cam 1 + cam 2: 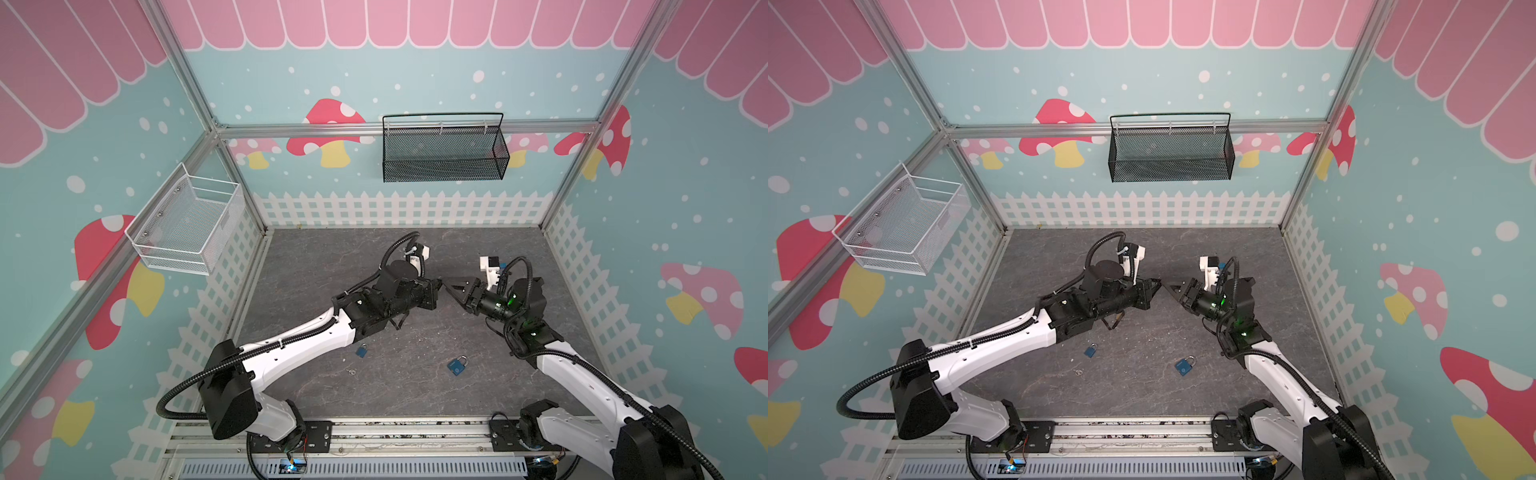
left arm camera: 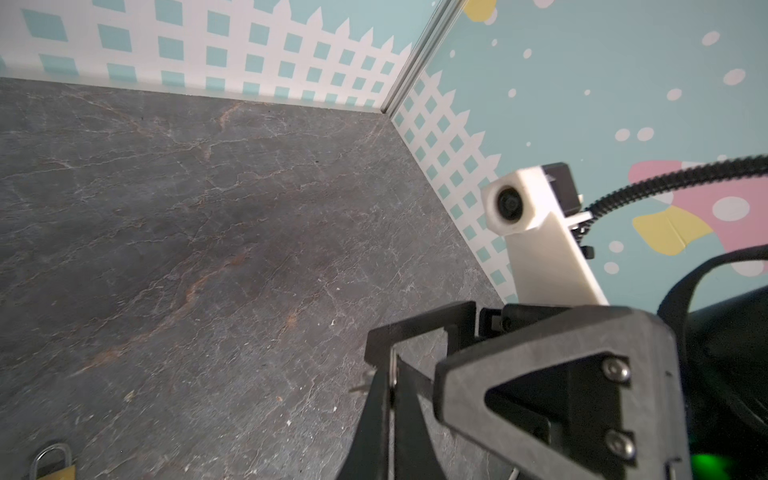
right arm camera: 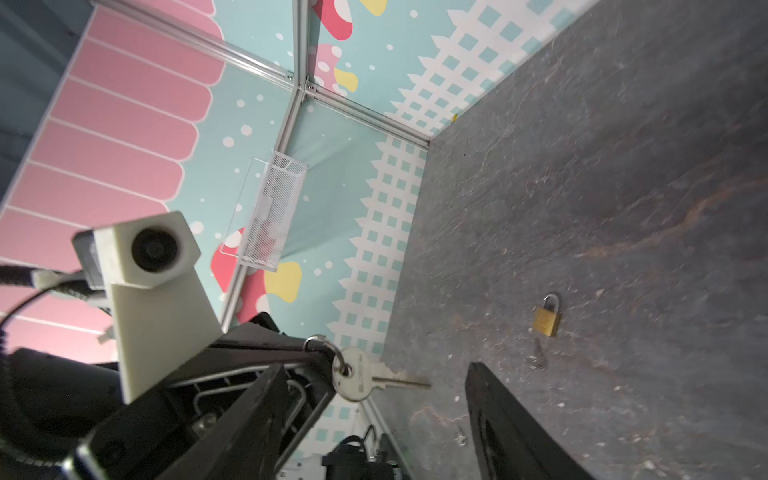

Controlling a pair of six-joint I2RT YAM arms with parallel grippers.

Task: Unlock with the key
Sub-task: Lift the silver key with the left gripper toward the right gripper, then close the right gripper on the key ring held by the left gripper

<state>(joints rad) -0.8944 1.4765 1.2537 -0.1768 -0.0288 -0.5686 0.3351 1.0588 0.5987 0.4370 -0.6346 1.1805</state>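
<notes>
We hold the key (image 3: 360,376) in the left gripper (image 2: 388,399), jaws clenched, blade outward, likely so the right gripper (image 1: 451,287), jaws released around it, can take it

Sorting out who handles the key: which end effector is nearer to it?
Left. The left end effector is shut on the key, at its head. The right end effector faces it tip to tip, jaws open, not gripping the key.
</notes>
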